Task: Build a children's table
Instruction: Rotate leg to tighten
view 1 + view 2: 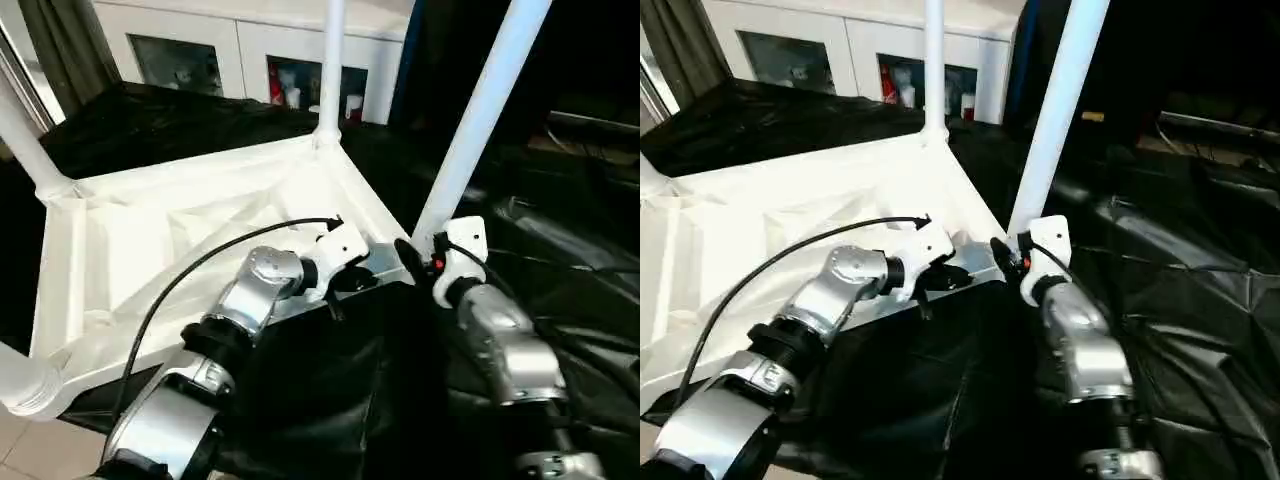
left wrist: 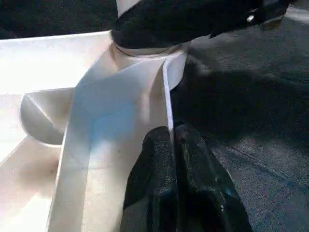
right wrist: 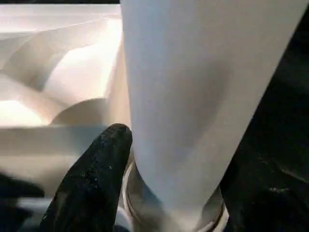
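Note:
The white tabletop (image 1: 150, 240) lies upside down on the black-draped work table, its ribbed underside facing up. White tube legs stand in its corner sockets: a far leg (image 1: 330, 60), a left leg (image 1: 25, 140), a near-left leg (image 1: 20, 385) and the near-right leg (image 1: 480, 110). My left gripper (image 1: 352, 280) is shut on the tabletop's thin raised rim (image 2: 166, 92) just beside the near-right corner socket, with both black fingers (image 2: 149, 183) pressed together on it. My right gripper (image 1: 415, 258) is shut around the base of the near-right leg (image 3: 193, 96), one finger (image 3: 96, 179) on each side.
A white cabinet (image 1: 240, 50) with glass doors stands behind the table. Crumpled black drape (image 1: 570, 260) covers the surface to the right. The tabletop's near-left corner hangs past the table edge above the floor (image 1: 20, 440). A black cable (image 1: 200, 265) loops over my left forearm.

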Controlling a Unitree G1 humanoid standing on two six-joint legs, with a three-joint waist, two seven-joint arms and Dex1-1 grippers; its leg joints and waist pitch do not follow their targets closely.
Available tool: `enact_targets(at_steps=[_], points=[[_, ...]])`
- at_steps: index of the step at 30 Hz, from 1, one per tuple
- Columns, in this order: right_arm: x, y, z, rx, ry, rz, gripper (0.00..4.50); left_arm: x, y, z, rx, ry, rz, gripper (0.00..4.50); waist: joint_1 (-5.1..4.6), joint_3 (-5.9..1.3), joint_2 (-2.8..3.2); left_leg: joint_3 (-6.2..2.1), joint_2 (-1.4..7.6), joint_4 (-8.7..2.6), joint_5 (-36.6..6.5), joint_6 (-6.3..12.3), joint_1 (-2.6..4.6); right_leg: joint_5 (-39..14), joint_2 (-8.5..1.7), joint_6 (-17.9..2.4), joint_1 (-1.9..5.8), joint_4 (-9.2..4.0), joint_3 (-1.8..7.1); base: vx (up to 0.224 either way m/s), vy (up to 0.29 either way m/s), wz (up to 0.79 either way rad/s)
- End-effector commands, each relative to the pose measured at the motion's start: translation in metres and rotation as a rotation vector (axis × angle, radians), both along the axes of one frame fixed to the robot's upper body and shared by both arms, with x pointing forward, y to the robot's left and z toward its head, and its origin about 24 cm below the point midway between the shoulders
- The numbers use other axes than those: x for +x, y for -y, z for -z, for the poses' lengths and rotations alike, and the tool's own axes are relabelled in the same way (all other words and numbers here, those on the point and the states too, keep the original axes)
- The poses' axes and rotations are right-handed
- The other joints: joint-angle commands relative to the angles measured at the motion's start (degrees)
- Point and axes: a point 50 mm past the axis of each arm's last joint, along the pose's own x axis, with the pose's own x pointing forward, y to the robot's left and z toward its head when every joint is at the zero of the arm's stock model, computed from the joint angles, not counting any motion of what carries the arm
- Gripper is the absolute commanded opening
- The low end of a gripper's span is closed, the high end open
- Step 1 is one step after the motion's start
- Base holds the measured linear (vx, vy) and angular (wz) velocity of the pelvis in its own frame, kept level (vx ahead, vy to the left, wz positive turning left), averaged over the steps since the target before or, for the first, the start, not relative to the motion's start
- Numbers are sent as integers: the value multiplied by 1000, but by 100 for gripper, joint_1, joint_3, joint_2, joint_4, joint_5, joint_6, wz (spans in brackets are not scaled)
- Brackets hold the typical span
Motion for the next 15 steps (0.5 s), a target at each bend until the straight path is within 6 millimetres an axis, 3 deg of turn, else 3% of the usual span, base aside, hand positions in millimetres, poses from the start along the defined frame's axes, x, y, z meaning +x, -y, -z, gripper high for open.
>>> enact_targets(at_steps=[1,3,8,11,15], points=[[-12,-26,4,51,-62,-307,273,-13,0,17,11,-83,83,0,-3,-122,-74,-100,206,-432,-1623,288,-27,-1766,-223,-900,120,-486,155,0,0,0],[-15,-16,-4,52,-49,-396,273,-15,-7,17,13,-92,117,0,23,-154,-87,-66,210,-367,-1169,538,-40,-1131,-230,-1136,167,-420,149,0,0,0],[-23,4,-19,56,-62,-577,273,-23,-21,13,-2,-145,259,0,27,-197,-74,-51,215,-288,-400,863,-64,62,-211,-1596,226,-262,109,0,0,0],[-32,10,-22,52,-102,-713,273,-30,-35,14,30,-204,326,0,34,-204,-39,-30,237,-252,-212,1062,-22,530,-196,-1826,206,-202,108,0,0,0],[-35,11,-22,43,-122,-764,273,-31,-40,14,33,-215,333,0,74,-183,-46,-16,267,-246,-202,1048,-27,513,-197,-1948,210,-171,80,0,0,0]])
